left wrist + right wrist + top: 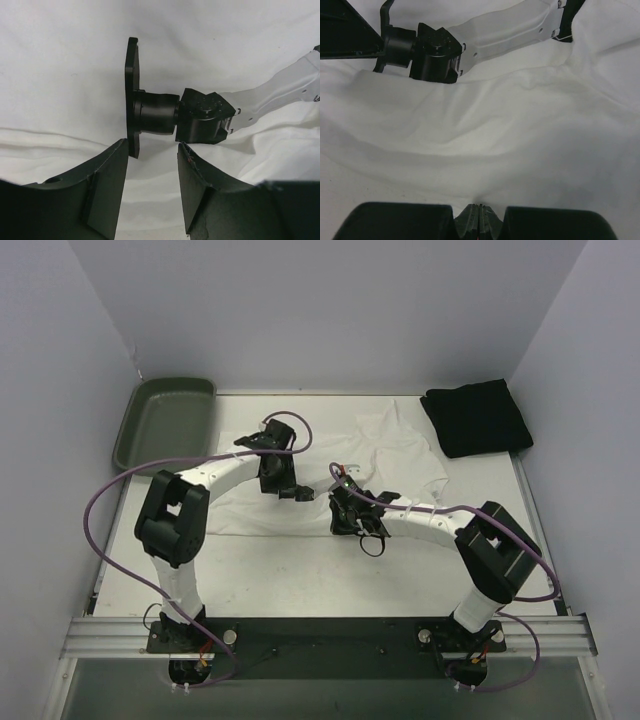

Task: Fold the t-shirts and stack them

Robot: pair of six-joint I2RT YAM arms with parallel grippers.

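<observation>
The white t-shirt lies spread and wrinkled across the middle of the table. The black t-shirt sits folded at the far right corner. My left gripper hovers over the white shirt's left half; in the left wrist view it is open with a black and grey shape on the white cloth below. My right gripper is at the shirt's near middle. In the right wrist view it is shut, pinching a fold of the white shirt.
A dark green tray stands at the far left corner, beside the white shirt. The two wrists are close together over the shirt. White walls close in on the table on three sides.
</observation>
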